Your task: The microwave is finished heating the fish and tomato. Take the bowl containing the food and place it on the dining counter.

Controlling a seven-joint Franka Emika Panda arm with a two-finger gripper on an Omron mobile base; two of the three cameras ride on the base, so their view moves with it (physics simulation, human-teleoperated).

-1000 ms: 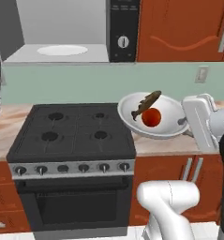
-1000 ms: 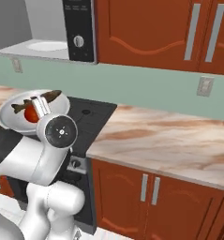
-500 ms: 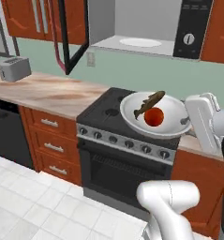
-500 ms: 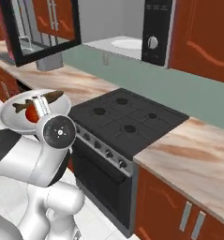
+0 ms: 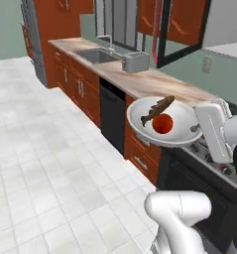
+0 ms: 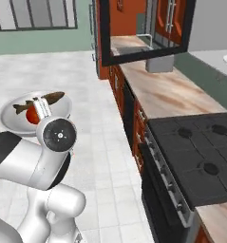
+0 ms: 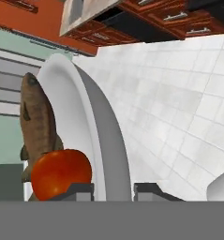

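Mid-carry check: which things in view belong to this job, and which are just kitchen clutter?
Job:
bowl, clamped at its rim by the gripper
fish in the bowl
tomato in the bowl

Clutter:
toaster on the counter
sink
stove

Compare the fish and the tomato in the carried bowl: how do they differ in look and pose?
The fish is long, slender and brown-grey; the tomato is a round red ball. The fish lies stretched across the bowl, its length clearly more than the tomato's width. In the left base view the fish sits toward the bowl's far side, the tomato nearer the middle. Both rest inside the same white bowl, close together, with the tool shut on its rim.
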